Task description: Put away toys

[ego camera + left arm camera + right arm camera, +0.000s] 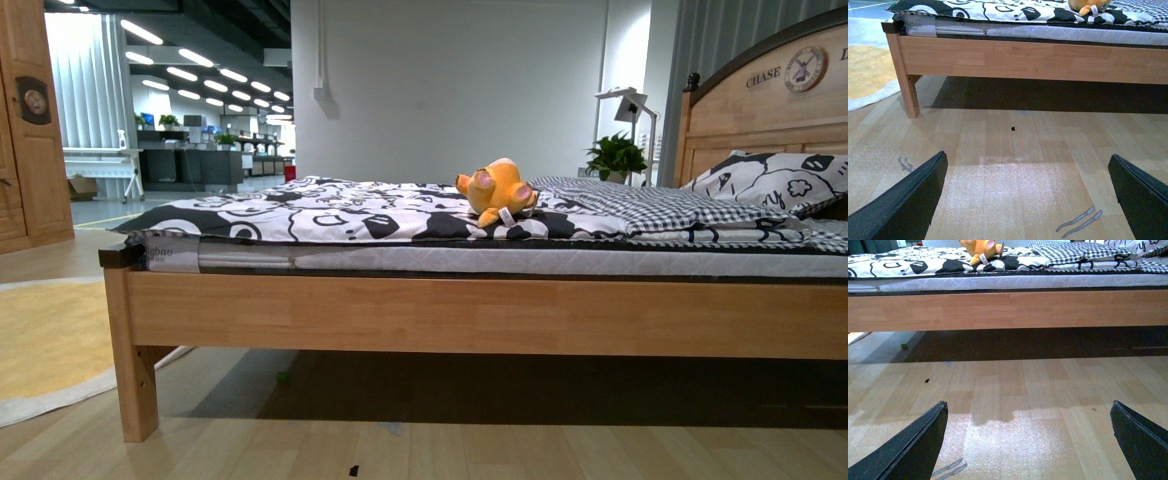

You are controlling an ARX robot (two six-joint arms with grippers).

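So the plush toy [497,190] is sitting up on the bed [480,315], roughly mid-length, on the black-and-white cartoon-print cover [300,210]. It's orange-yellow with pinkish patches. Its white tag [506,216] hangs on the side facing the camera. Just beside it, toward the headboard [770,100], there's a folded checked blanket [640,205], and past that a pillow [770,180] in the same black-and-white print.

Neither arm shows in the front view, so the wrist cameras are all there is to go on. The left fingers [903,205] are spread wide apart with nothing between them, only bare wood floor [1013,165] in the gap. Same for the right fingers [1140,437]: wide open, not holding or touching anything I can see, with floor underneath.

Both wrist cameras look across the floor at the bed's long wooden side rail, and the toy only peeks in along the top edge of each picture, on the mattress well apart from either set of fingers. The left wrist view also catches the bed's corner leg [909,95] and a bit of the yellow rug [868,70] next to it. There's a small dark speck [1013,128] on the floor in front of the bed.
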